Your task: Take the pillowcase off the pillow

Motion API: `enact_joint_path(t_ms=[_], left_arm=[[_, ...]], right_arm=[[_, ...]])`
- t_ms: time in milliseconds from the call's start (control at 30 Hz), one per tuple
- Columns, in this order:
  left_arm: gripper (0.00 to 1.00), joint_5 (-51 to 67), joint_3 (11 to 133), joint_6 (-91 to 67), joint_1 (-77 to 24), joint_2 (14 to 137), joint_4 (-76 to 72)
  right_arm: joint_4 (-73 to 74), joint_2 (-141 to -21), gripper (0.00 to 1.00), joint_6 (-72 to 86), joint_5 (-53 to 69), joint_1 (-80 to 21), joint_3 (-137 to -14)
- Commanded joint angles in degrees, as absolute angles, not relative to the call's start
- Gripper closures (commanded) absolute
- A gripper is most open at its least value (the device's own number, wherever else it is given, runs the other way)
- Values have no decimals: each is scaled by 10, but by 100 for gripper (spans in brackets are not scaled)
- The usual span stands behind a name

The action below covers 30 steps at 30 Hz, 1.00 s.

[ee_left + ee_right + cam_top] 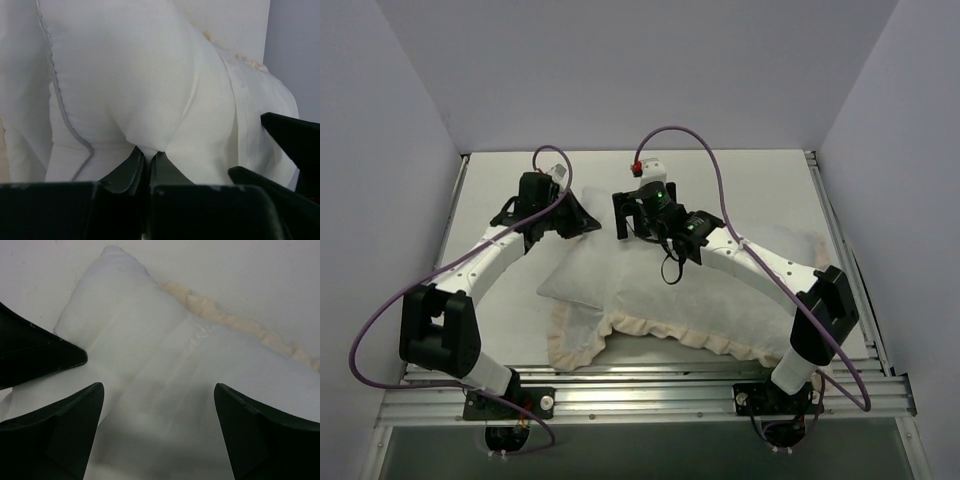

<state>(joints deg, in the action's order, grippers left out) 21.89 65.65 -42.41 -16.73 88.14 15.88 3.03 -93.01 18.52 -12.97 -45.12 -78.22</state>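
Note:
The plump white pillow [620, 275] lies across the table, its far left end sticking out of the pillowcase [578, 345], whose cream ruffled edge runs along the near side. My left gripper [582, 215] sits at the pillow's far left corner. In the left wrist view that gripper [148, 156] is shut on a pinch of the pillow's [140, 90] white fabric, with the pillowcase's edge [245, 100] to its right. My right gripper [632, 222] hovers over the pillow's far edge. It stands open [156, 390] above the white cloth, with the ruffle [225, 315] beyond.
White walls [410, 120] close in the table [760, 190] on the left, back and right. A metal rail [640, 392] runs along the near edge by the arm bases. Purple cables [705, 150] loop above both arms. The two grippers are close together.

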Motion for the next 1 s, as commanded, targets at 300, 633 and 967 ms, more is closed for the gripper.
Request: enact_joint_path(t_ms=[300, 633, 967], left_arm=[[98, 193, 764, -369, -157, 784, 216], [98, 380, 854, -448, 37, 706, 234], [98, 375, 871, -459, 31, 707, 228]], right_arm=[[165, -983, 73, 197, -241, -465, -765], [153, -928, 100, 186, -237, -197, -637], [98, -887, 91, 163, -126, -127, -673]])
